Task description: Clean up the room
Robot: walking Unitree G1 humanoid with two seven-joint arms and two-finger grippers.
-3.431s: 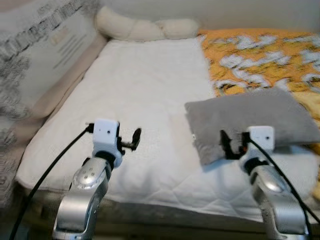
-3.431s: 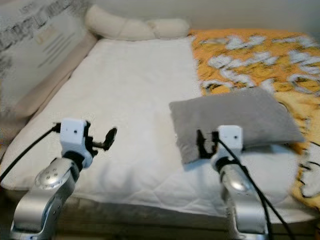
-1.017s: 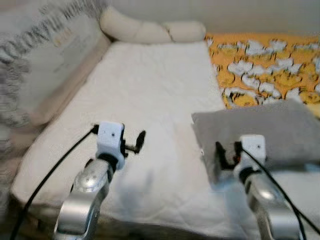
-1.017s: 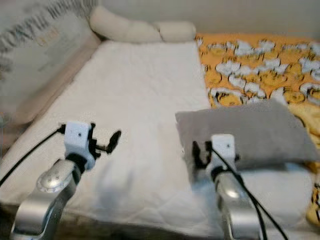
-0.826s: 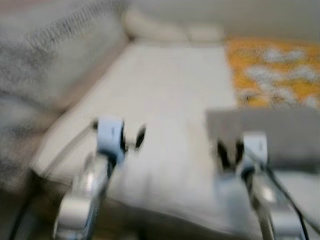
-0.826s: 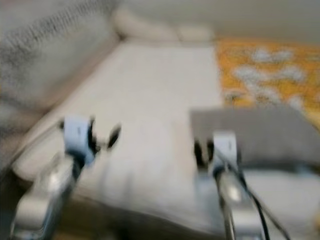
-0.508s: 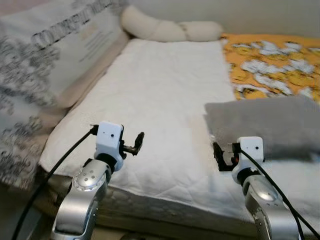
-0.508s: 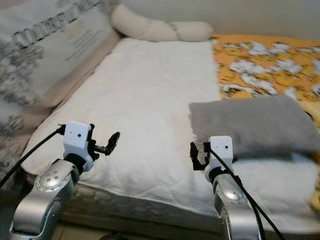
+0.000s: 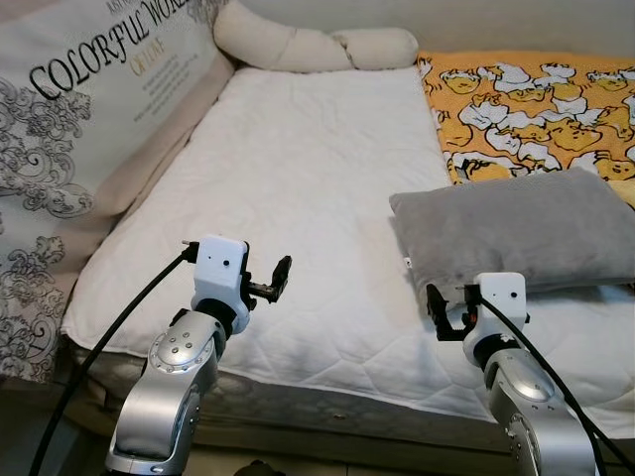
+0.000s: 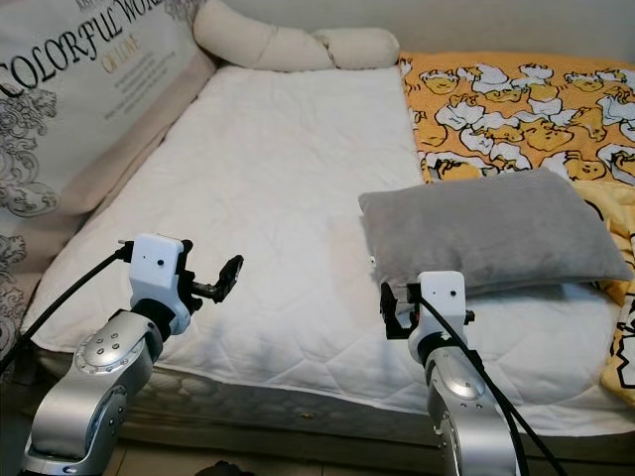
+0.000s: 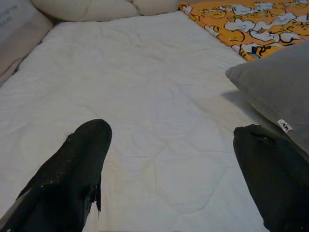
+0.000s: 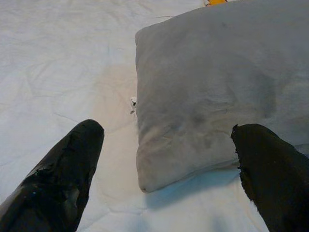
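A bed with a white quilted mattress [image 9: 308,188] stretched away from the robot, its long axis running from the near edge to the far wall. Along its left side leaned a large printed panel [image 9: 79,129] bearing the words "COLORFUL WORLD", and the far right part of the mattress was covered by an orange blanket [image 9: 536,99] patterned with cartoon ducks. A cream knotted bolster [image 9: 313,45] lay across the head of the bed, its length parallel to the far wall. The grey pillow [image 10: 491,228] lay flat on the right half of the mattress, just in front of the blanket, its long axis crosswise to the bed and its near left corner pointing toward the robot. Both silver arms were raised and bent forward over the near edge of the mattress. The right gripper [image 12: 169,169] hovered just short of the pillow's near corner, its black fingers [image 12: 63,179] spread wide and empty. The left gripper [image 11: 174,169] hung over bare mattress, well apart from the pillow, fingers [image 11: 72,174] likewise spread and holding nothing
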